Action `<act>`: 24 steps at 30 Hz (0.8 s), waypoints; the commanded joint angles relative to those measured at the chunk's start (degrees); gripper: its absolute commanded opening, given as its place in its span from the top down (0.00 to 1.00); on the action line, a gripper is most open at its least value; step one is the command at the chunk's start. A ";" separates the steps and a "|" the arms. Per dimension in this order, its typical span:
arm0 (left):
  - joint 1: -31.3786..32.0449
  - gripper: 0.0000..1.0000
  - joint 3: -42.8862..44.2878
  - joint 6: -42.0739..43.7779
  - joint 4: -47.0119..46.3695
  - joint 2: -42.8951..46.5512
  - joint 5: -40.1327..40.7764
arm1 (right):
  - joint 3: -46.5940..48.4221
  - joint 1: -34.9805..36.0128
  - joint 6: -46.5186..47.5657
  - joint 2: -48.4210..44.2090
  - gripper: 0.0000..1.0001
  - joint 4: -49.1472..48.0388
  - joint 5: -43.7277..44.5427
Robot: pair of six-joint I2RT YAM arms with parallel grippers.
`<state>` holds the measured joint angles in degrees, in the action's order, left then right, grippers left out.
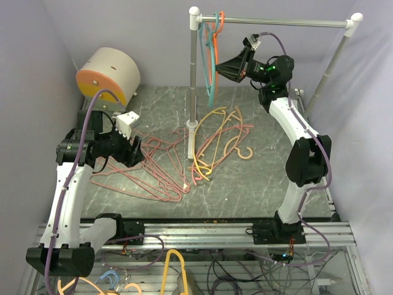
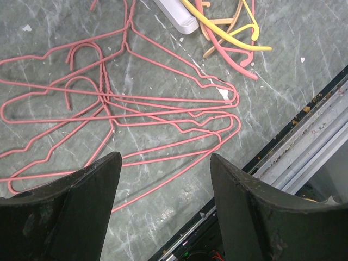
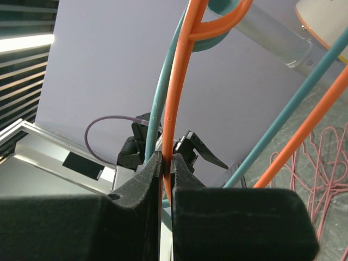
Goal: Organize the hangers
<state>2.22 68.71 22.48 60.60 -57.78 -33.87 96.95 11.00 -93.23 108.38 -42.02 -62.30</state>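
Several thin pink wire hangers [image 1: 147,172] lie tangled on the grey table, also in the left wrist view [image 2: 136,103]. Yellow [image 1: 206,153] and peach [image 1: 236,138] plastic hangers lie near the rail's white base. A teal hanger [image 1: 210,61] and an orange hanger [image 1: 216,49] hang by their hooks at the left end of the silver rail [image 1: 276,23]. My right gripper [image 1: 222,66] is raised beside them and shut on the orange hanger [image 3: 176,98]; the teal one [image 3: 157,103] runs just left of it. My left gripper [image 2: 166,163] is open and empty above the pink pile.
A round beige and orange drum [image 1: 107,77] stands at the back left. The rail's white upright post [image 1: 193,80] rises mid-table. A metal frame edge [image 2: 304,147] borders the table's near side. More hangers lie below the table front [image 1: 172,270].
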 commanded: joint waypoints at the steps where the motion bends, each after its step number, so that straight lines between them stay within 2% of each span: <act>1: -0.72 0.23 -0.64 0.10 -1.50 0.96 -0.93 | 3.51 1.26 3.58 1.56 1.00 4.94 -1.27; 6: -0.81 0.22 -0.60 0.11 -1.43 1.16 -0.98 | 2.51 1.58 2.04 1.37 1.00 0.07 -1.54; 7: -0.86 0.22 -0.59 0.14 -1.52 1.22 -0.92 | 0.81 1.11 1.07 0.30 0.90 -2.97 -1.14; 9: -0.82 0.22 -0.63 0.13 -1.53 1.33 -0.94 | -2.88 -0.44 2.70 -3.28 0.56 -3.74 -0.16; 10: -0.81 0.22 -0.60 0.11 -1.47 1.34 -1.01 | -4.66 -1.36 5.53 -5.55 0.45 -0.75 0.38; 13: -0.90 0.21 -0.59 0.45 -1.27 0.99 -1.66 | -8.66 -3.52 19.35 -13.91 0.28 14.46 3.86; 17: -1.03 0.20 -0.60 0.67 -1.14 0.47 -2.11 | -11.28 -3.86 37.54 -22.84 0.21 36.71 12.65; 20: -1.12 0.18 -0.62 0.64 -1.21 0.72 -2.21 | -17.83 -3.85 43.81 -29.21 0.17 42.69 19.12; 24: -1.08 0.18 -0.64 0.63 -1.27 1.22 -2.29 | -29.68 -3.81 47.31 -36.87 0.16 44.31 22.78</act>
<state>1.58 68.49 22.50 60.60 -57.36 -34.30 76.64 7.16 -55.16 74.72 -7.22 -46.35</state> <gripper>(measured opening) 0.819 0.833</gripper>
